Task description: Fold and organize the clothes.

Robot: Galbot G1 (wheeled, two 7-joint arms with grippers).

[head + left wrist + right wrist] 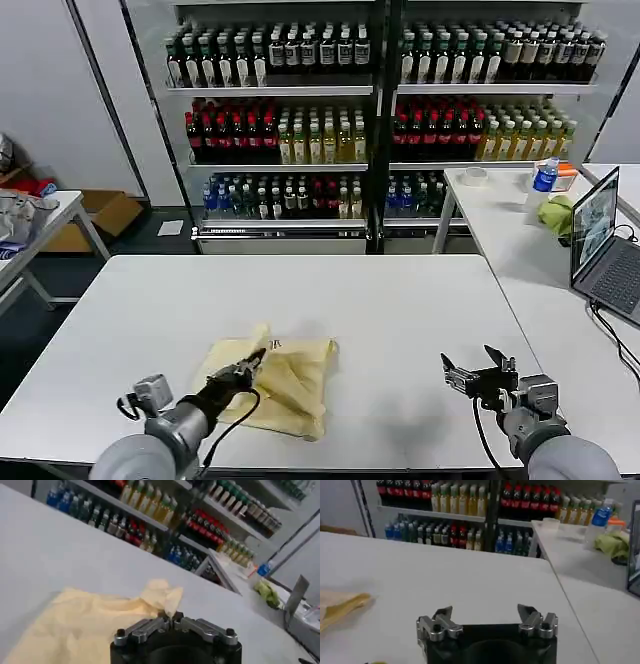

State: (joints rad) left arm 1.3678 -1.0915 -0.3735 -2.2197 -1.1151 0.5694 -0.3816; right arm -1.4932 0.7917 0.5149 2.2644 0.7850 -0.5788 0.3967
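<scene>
The pale cream-yellow short-sleeved T-shirt of soft thin fabric (280, 382) lies crumpled and partly folded on the large white table (380, 300), near the table's front edge and toward its left half. A small dark label shows at the neck, on the side of the shirt facing the far edge. One layer is doubled over, so the cloth makes an uneven, roughly square heap with a loose flap pointing toward the far-left corner.

The left gripper (252, 362) is raised well above the shirt. Its fingers (161, 623) are drawn together, pinching a raised fold of the yellow fabric between their tips; in the left wrist view the cloth rises in a small peak right at the closed tips, with the rest of the shirt spreading flat across the table beneath.

The right gripper (470, 366) is above bare tabletop near the front edge toward the right, well apart from the shirt. Its fingers (443, 614) stand wide apart and hold nothing; in the right wrist view only plain table surface lies between them, with a yellow edge of the shirt off to one side.
</scene>
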